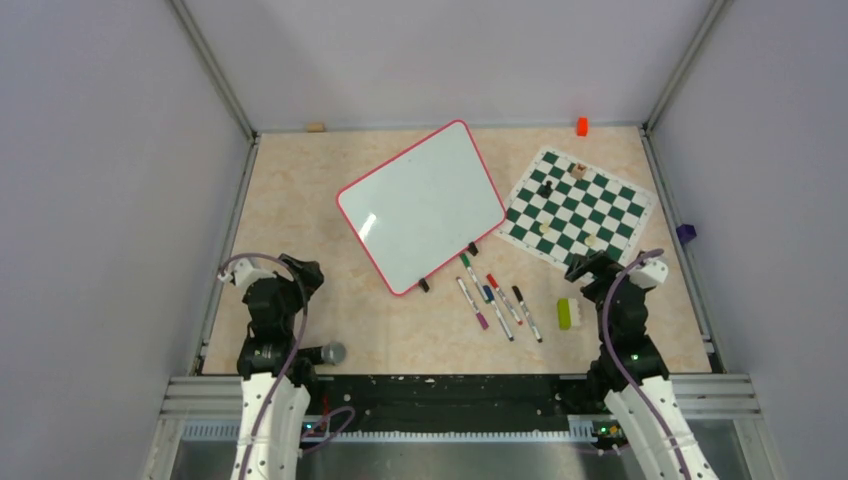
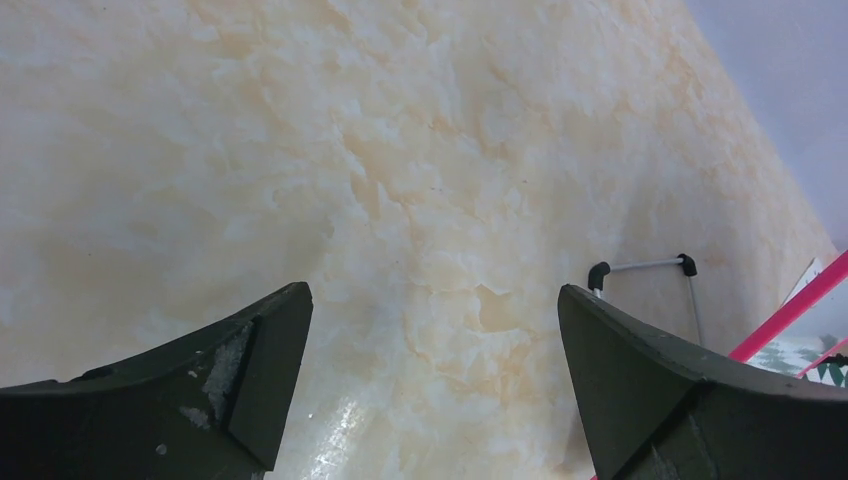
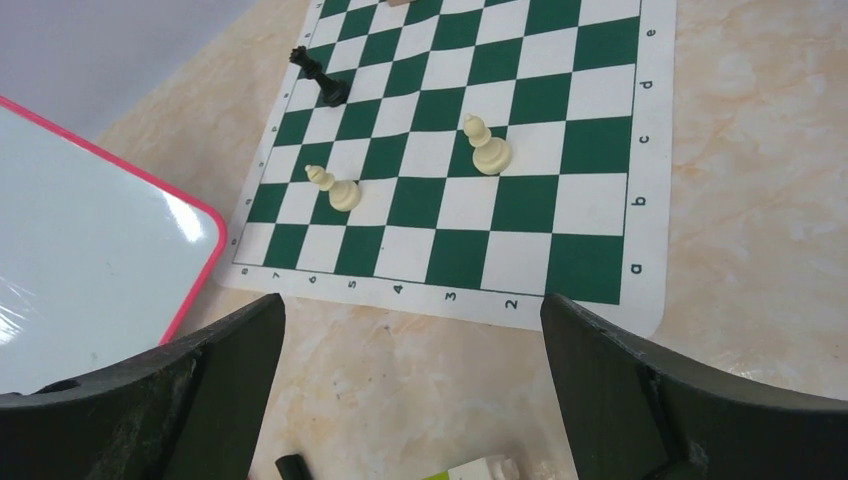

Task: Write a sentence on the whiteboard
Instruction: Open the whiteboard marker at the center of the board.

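The whiteboard point(image 1: 420, 205) is propped at a tilt on the marbled table point(image 1: 290, 190), at the centre of the top view and turned askew. Its long axis runs from lower left to upper right. The long edge with the two black feet point(image 1: 424, 285) faces lower right, toward a loose row of markers point(image 1: 497, 300). Its face is glossy white, with a glare patch near the left corner. The chess mat point(image 1: 578, 208) lies just right of the board, close to its right corner, and is also skewed. Several small pieces on the mat are too small to name from above. The left gripper point(image 2: 432, 295) hovers over bare tabletop at the lower left with its jaws spread wide and nothing between them. In its wrist view only a strip of the board's pink rim shows, cut off at the right edge, beside a thin wire bracket point(image 2: 645, 266) with black end caps. The right gripper point(image 3: 410, 305) sits at the lower right, also wide open and empty, over the near edge of the mat. Its camera catches the board's rounded corner at the left of the frame, two cream pieces point(image 3: 487, 145) and a black piece point(image 3: 320, 78) standing upright. A yellow-green block point(image 1: 566, 313) lies near the markers. In the right wrist view it is cropped by the bottom edge.
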Available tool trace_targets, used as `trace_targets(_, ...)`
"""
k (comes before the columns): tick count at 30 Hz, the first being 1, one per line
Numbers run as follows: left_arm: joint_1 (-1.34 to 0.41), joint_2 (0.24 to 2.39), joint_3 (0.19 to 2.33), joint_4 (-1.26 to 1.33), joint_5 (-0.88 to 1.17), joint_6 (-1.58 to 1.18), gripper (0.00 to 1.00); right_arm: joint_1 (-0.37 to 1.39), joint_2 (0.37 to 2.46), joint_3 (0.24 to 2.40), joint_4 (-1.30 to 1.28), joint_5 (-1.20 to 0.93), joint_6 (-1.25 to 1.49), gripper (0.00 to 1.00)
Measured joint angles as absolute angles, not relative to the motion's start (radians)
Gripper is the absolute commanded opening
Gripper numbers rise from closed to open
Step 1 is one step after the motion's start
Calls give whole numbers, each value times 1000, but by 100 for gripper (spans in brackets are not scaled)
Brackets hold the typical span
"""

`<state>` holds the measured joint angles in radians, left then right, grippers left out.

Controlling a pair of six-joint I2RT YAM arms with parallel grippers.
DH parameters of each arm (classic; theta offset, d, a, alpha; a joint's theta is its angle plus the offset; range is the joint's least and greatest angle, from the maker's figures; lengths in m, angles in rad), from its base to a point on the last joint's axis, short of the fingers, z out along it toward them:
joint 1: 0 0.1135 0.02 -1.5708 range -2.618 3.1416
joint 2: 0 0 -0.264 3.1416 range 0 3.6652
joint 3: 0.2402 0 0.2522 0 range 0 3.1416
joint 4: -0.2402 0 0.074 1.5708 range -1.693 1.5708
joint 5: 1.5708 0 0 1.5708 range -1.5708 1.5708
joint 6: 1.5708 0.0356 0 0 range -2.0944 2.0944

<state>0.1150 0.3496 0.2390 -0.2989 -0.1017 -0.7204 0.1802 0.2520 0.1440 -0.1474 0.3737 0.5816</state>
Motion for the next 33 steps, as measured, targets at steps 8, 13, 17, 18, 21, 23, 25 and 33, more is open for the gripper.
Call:
trace_targets(8,115,349,235,-274,34,-680,99,180,262,144,-147,355,574,99)
trace_targets(13,115,328,209,-226,140,-654,99,180,305,144,-113,320,572,98)
trace_targets(17,115,324,183,-179,229,-638,99,180,466,173,-89,220,543,85)
trace_targets(18,113,324,179,-170,247,-635,99,181,529,195,-92,186,533,84)
trace_targets(21,110,324,172,-140,292,-629,99,189,693,270,-73,93,502,81)
trace_targets(23,108,324,171,-120,313,-628,98,219,790,304,-31,34,476,81)
trace_targets(25,106,322,170,-107,327,-627,96,292,863,325,-6,16,447,80)
trace_targets(33,102,323,159,-75,351,-626,91,592,1135,480,14,56,344,66)
